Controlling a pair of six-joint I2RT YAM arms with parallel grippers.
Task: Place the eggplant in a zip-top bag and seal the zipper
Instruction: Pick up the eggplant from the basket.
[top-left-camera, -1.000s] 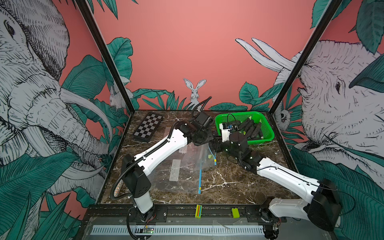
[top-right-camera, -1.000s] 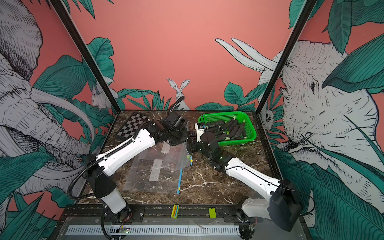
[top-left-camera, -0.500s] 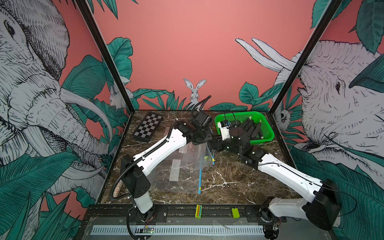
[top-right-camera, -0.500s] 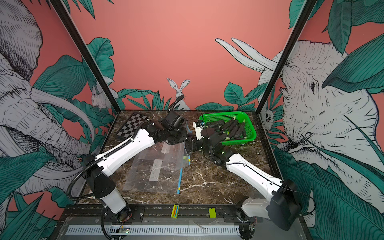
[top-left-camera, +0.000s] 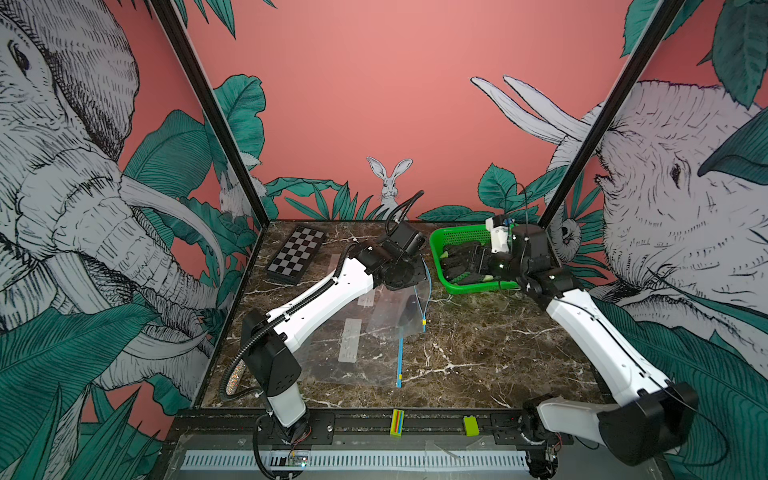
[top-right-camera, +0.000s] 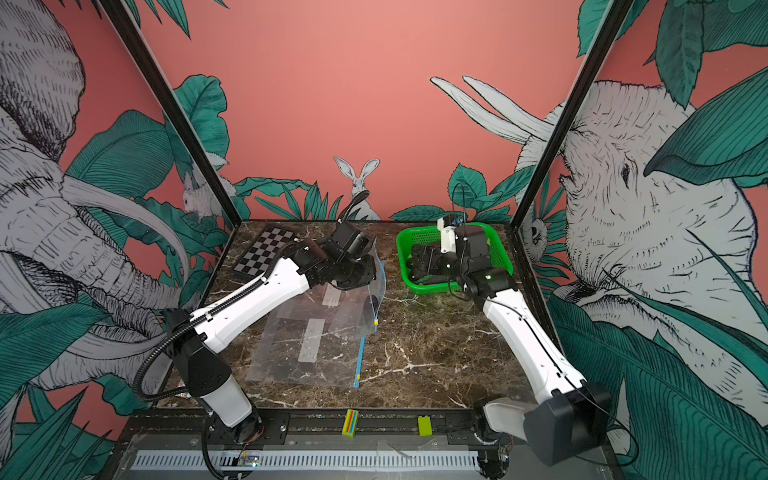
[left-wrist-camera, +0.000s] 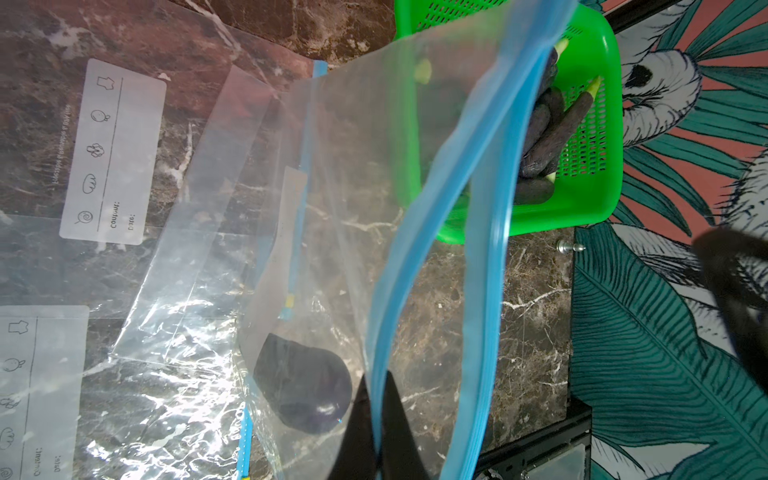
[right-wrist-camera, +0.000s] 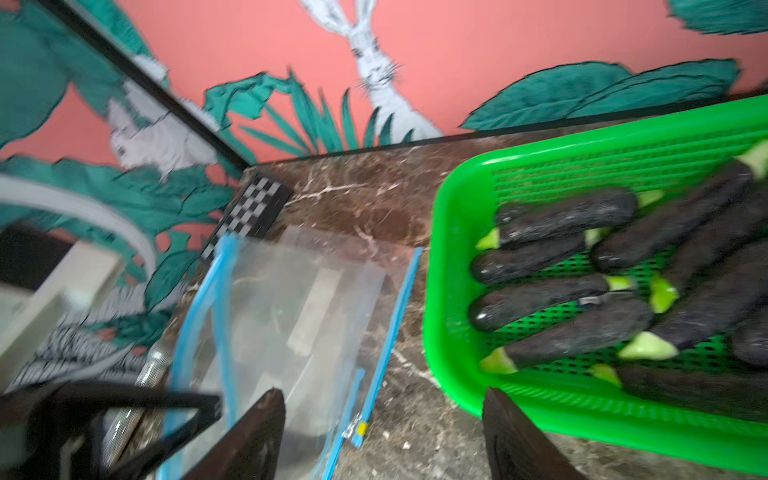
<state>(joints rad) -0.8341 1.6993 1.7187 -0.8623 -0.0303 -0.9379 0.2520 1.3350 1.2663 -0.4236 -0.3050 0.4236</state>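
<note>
Currently, item one: the left end effector (left-wrist-camera: 376, 399), its fingers pressed together on the rim of the zip-top bag (left-wrist-camera: 374, 166), gripping just beside the blue zipper track (left-wrist-camera: 490, 208). The bag hangs lifted from that grip with its mouth gaping wide toward the green basket (top-left-camera: 469, 289), while its lower part trails onto the bench (top-left-camera: 478, 353). Item two: the eggplant (left-wrist-camera: 303, 386), one dark purple piece, sits inside the held bag, low down near the gripped rim in the left wrist view and showing as a dark shape through the plastic in a top view (top-left-camera: 409, 305). A small yellow slider tab (top-left-camera: 424, 321) sits at the lower end of the bag's zipper edge. Item three: the right end effector (right-wrist-camera: 382, 395), jaws well apart with nothing between them, is poised at the near rim of the basket; its wrist view looks past both dark fingers at the bag on one side and the basket on the other. Item four: the basket itself, at the far right of the bench, holds a heap of eggplants (right-wrist-camera: 561, 216) with pale green stem ends. Item five: spare clear bags (top-left-camera: 353, 345) with white label panels lie flat on the bench under and beside the left arm, one blue zipper edge running toward the front. Item six: a checkerboard (top-left-camera: 296, 253) lies at the far left corner, apart from the bags.
</note>
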